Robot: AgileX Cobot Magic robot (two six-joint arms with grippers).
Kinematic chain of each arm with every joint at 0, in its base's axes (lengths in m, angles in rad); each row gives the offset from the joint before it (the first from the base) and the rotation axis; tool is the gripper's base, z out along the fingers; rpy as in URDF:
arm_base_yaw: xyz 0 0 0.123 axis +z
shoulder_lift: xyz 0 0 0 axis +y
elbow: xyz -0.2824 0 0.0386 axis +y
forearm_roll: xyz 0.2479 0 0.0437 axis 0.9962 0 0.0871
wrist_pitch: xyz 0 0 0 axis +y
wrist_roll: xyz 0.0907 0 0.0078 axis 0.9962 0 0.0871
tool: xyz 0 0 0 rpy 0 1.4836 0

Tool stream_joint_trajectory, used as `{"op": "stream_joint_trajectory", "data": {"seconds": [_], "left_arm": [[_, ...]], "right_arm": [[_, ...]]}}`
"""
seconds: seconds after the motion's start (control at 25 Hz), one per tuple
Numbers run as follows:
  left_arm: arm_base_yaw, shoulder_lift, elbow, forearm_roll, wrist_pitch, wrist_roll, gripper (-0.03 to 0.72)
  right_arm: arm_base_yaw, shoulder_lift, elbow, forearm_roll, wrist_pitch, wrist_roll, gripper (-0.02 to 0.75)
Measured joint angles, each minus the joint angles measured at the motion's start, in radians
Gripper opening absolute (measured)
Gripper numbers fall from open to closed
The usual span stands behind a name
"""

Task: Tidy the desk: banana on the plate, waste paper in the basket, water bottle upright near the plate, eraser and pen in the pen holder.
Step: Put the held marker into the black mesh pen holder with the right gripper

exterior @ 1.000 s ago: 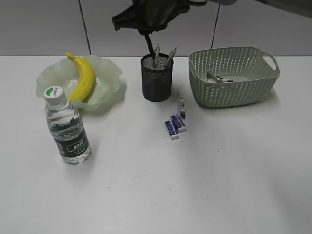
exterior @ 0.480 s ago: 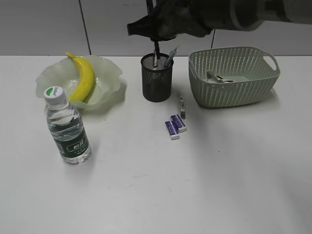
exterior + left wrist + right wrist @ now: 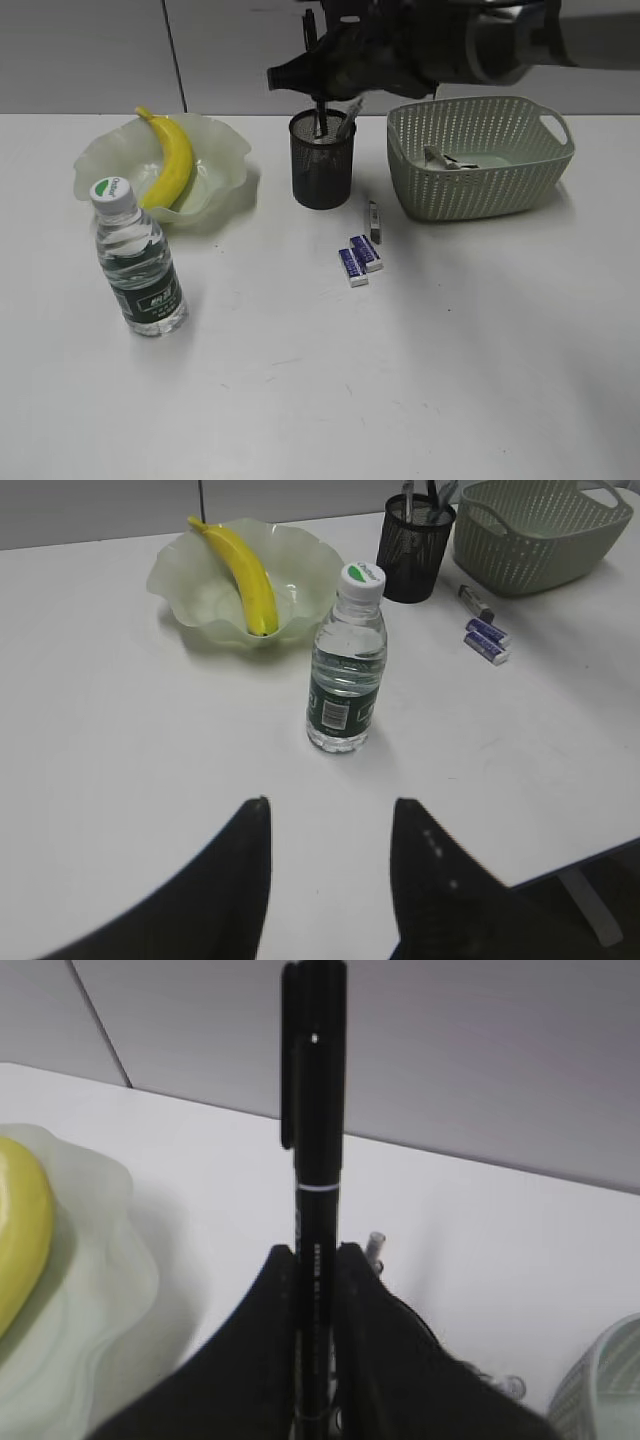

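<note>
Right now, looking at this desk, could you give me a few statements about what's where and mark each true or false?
1. The banana lies in the plate. True.
2. The water bottle lies on its side. False: it stands upright.
3. The right gripper holds a black pen above the pen holder. True.
4. The erasers are in the pen holder. False: they lie on the desk.
5. The basket is upside down. False: it stands open upward.

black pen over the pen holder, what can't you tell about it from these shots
- Pen tip: right wrist view, hidden below the right gripper fingers and the bottom edge.
- How far the tip is inside the pen holder: exterior view, the holder covers the pen below the rim.
- Print on the barrel: right wrist view, too small and blurred to read.
- How many pens already stand in the holder: left wrist view, too small.
</note>
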Motion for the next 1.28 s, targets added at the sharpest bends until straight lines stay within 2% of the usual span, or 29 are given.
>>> {"op": "stream_joint_trajectory", "data": {"seconds": [0.48,0.6,0.76,0.84,1.0,1.16,1.28], "left_arm": [[0.0,0.0,0.0,0.0,0.0,0.0,0.301],[0.0,0.0,0.0,0.0,0.0,0.0,0.301],[0.0,0.0,0.0,0.0,0.0,0.0,0.301],[0.0,0.0,0.0,0.0,0.0,0.0,0.301],[0.0,0.0,0.0,0.0,0.0,0.0,0.301],[0.0,0.0,0.0,0.0,0.0,0.0,0.301],[0.0,0.0,0.0,0.0,0.0,0.0,0.301]], "right_arm": [[0.0,0.078,0.001,-0.002,-0.003,0.001,0.094],[0.0,0.089,0.001,-0.002,-0.003,0.001,0.168],[0.0,0.09,0.001,-0.002,-0.003,0.001,0.375],[0.0,0.09,0.001,-0.002,-0.003,0.001,0.442],[0.002,0.082,0.001,-0.002,0.028,0.002,0.48],[0.009,0.02,0.001,0.005,0.138,-0.015,0.486],[0.02,-0.057,0.001,0.071,0.206,-0.172,0.488]]}}
